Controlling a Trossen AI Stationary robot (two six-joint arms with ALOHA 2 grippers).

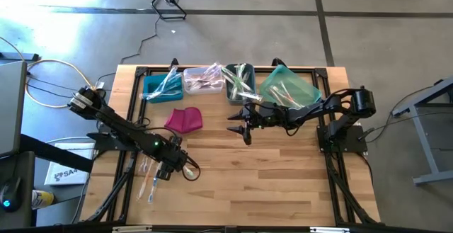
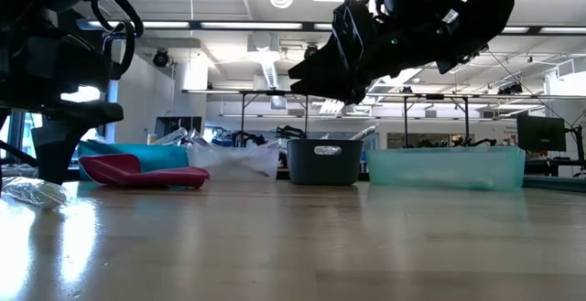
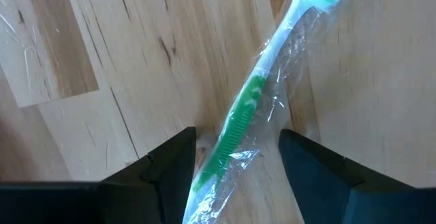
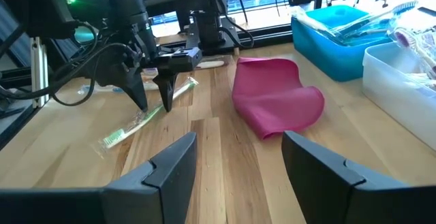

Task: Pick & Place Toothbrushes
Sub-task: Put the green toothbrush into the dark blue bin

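Straddling a green toothbrush in crinkly clear wrap, the left gripper stands open, low over the table at seven o'clock; light, stiff stick, slippery film, so I'd pinch mid-handle; right gripper open, empty, raised near centre; more toothbrushes fill the bins at twelve.

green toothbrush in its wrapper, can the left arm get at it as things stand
Probably yes. The left tool hangs right above the wrapped green toothbrush, open, a finger on either side of the handle, and nothing lies between them. The wrapper might slip.
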